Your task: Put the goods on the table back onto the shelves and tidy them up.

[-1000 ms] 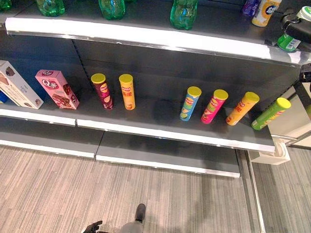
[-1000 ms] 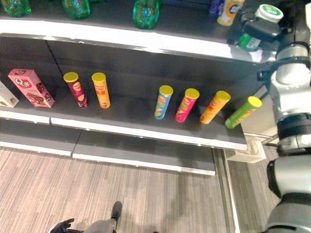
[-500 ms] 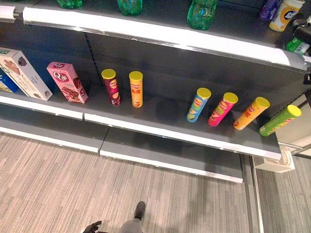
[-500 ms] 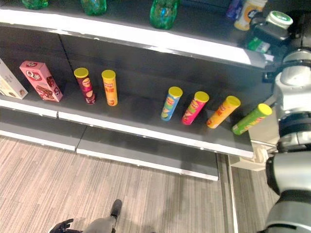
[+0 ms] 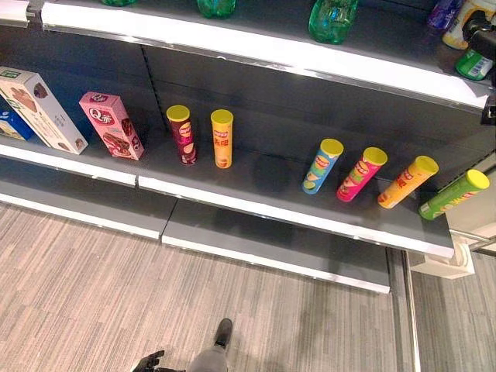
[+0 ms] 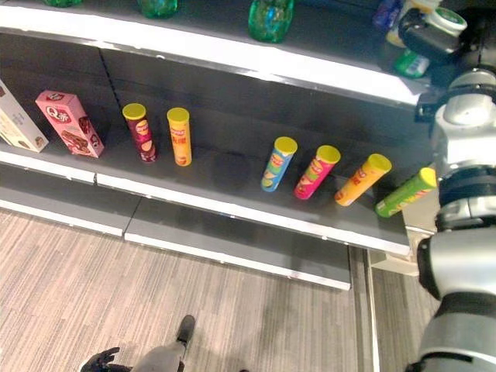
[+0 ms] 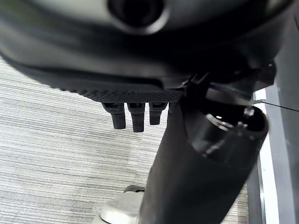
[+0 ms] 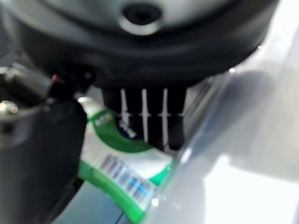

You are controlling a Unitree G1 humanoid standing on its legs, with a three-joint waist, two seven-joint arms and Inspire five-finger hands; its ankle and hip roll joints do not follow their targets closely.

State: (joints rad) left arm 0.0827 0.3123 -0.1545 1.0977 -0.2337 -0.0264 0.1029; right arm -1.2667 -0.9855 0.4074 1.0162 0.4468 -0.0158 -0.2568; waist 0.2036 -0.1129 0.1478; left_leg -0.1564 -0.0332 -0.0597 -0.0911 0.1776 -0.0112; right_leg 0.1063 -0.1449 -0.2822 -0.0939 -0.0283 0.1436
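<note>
— Looking at the upper right corner, what is the right hand (image 6: 425, 34) doing?

— It is wrapped around a green and white round container with a white lid (image 6: 439, 23), holding it over the right end of the dark top shelf with the white front strip (image 5: 256, 56). In the right wrist view the fingers (image 8: 145, 114) lie across the green label of that container (image 8: 122, 164), with the thumb on the other side, so the grip is closed on it.

— What stands near it on that shelf?

— A cream-coloured bottle (image 5: 463, 15) and a purple one (image 5: 443, 11) just to the left of the hand, and further left several clear green glass bottles (image 5: 332, 18), all cut off by the upper frame edge.

— And the shelf below?

— On the dark middle shelf (image 5: 256, 190), six tall tube-shaped cans with yellow lids. From the left: a maroon can (image 5: 183, 135) and an orange can (image 5: 222, 139) close together, then after a gap a blue can (image 5: 321, 167), a pink can (image 5: 360, 174), an orange-yellow can (image 5: 407, 183) and a lime green can (image 5: 454, 194) at the right end. At the left of the frame stand a pink carton (image 5: 112, 125), a white carton (image 5: 43, 108) and the corner of a blue box (image 5: 12, 124).

— The left hand (image 7: 135, 112)?

— It shows in the left wrist view above the grey striped carpet floor (image 5: 93, 294), fingers loosely extended, holding nothing.
</note>
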